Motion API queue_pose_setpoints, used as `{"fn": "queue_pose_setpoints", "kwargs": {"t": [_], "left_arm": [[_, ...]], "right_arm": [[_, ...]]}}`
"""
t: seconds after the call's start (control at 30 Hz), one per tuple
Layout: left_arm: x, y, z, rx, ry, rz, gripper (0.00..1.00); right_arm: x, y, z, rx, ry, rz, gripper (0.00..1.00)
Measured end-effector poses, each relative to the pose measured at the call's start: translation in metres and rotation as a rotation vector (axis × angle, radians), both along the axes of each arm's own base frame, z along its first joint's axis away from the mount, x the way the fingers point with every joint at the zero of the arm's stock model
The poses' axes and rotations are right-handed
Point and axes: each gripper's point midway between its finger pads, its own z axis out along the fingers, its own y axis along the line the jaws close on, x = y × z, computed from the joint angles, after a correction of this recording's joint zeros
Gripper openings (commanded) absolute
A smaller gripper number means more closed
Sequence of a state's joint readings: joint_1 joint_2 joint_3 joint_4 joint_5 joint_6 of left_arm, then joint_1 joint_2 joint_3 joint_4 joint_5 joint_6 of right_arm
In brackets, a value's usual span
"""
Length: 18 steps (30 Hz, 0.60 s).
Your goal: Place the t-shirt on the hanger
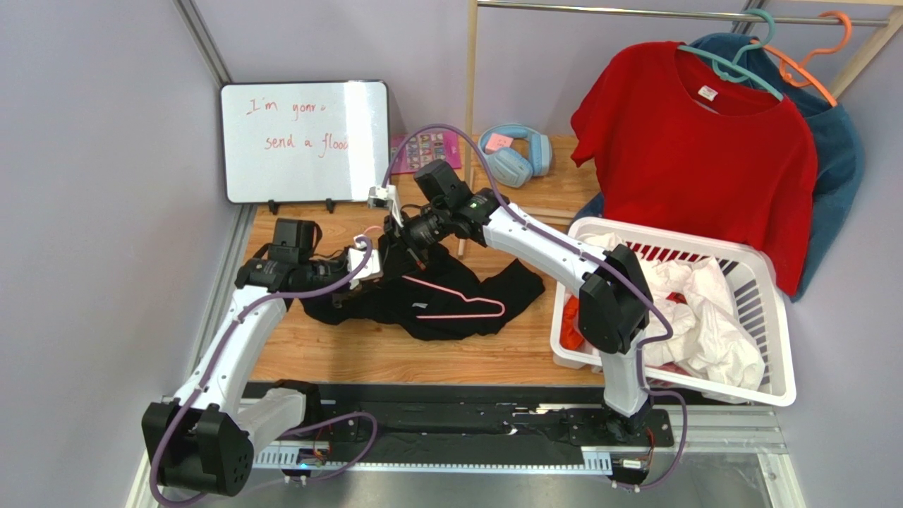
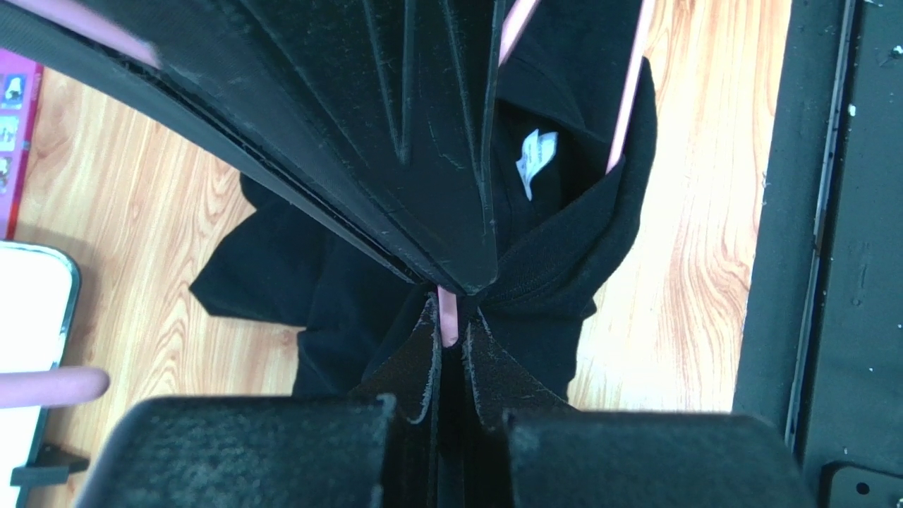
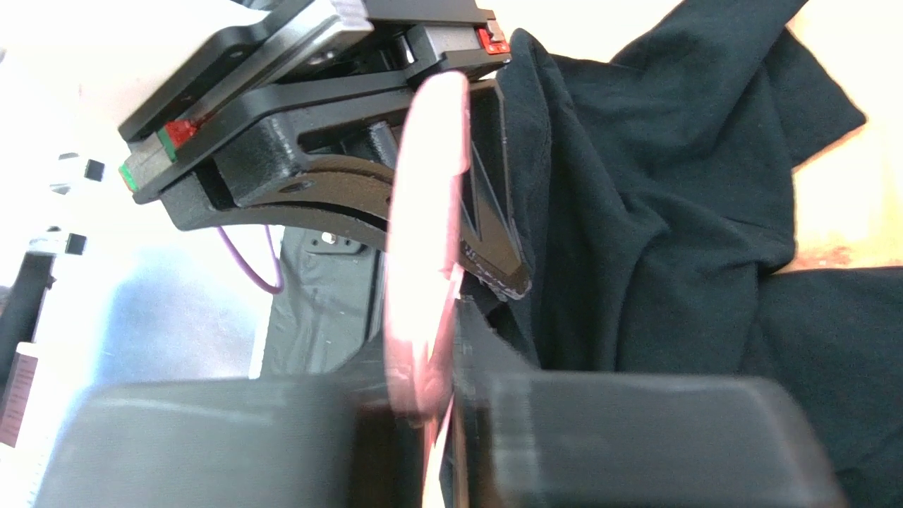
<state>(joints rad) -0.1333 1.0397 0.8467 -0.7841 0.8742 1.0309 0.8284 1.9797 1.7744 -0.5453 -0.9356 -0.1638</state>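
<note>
We see the t-shirt (image 1: 525,284) lying crumpled on the wooden table (image 1: 350,355), a little left of the middle of the top view. The hanger (image 1: 458,293) is partly inside it, one arm going in at the neck opening, the rest lying over the black cloth and its hook end lifted toward the upper left. Both grippers meet at that upper-left corner of the bundle. The left gripper (image 1: 368,261) comes in from the left, and the right gripper (image 1: 406,235) from the upper right, just beside it.

In the left wrist view, we find the left gripper's fingers (image 2: 419,365) pressed together at the bottom centre. A short piece of pink wire (image 2: 448,318) pokes out between their tips. Black cloth crowds both sides, and we cannot tell whether any of it is pinched as well. The shirt (image 2: 572,243) hangs away toward the upper right of that frame, its white neck label (image 2: 537,159) showing, with two hanger wires running up past it.

In the right wrist view, the right gripper (image 3: 450,370) is closed on the hanger (image 3: 429,212), which rises as a blurred pink bar from between its fingers at the bottom centre. The shirt (image 3: 657,233) fills the right half of that frame, touching the wire. The left gripper's fingers (image 3: 488,228) are close behind the bar.
</note>
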Motion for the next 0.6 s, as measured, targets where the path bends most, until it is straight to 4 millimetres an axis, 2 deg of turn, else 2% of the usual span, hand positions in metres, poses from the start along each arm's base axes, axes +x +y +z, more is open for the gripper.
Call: {"fn": "queue_pose_setpoints", "kwargs": {"t": [0.03, 0.1, 0.13, 0.23, 0.43, 0.53, 0.6], "left_arm": [[0.0, 0.001, 0.001, 0.003, -0.006, 0.004, 0.0], [-0.002, 0.0, 0.005, 0.006, -0.026, -0.002, 0.0], [-0.005, 0.0, 0.007, 0.007, -0.041, -0.009, 0.0], [-0.013, 0.0, 0.019, 0.009, -0.113, -0.032, 0.0], [-0.034, 0.001, 0.029, 0.02, -0.247, -0.091, 0.0], [-0.04, 0.0, 0.029, 0.035, -0.292, -0.135, 0.0], [-0.043, -0.001, 0.028, 0.043, -0.308, -0.161, 0.0]], "right_arm": [[0.0, 0.0, 0.0, 0.001, 0.007, -0.001, 0.51], [0.001, -0.001, 0.002, 0.007, 0.021, -0.008, 0.72], [0.001, -0.002, 0.003, 0.008, 0.029, -0.016, 0.94], [0.006, -0.021, 0.008, -0.004, 0.065, -0.071, 0.95], [0.043, -0.08, 0.036, -0.012, 0.044, -0.288, 0.94], [0.056, -0.096, 0.032, -0.063, -0.007, -0.366, 0.91], [0.058, -0.099, 0.016, -0.14, -0.015, -0.385, 0.88]]}}
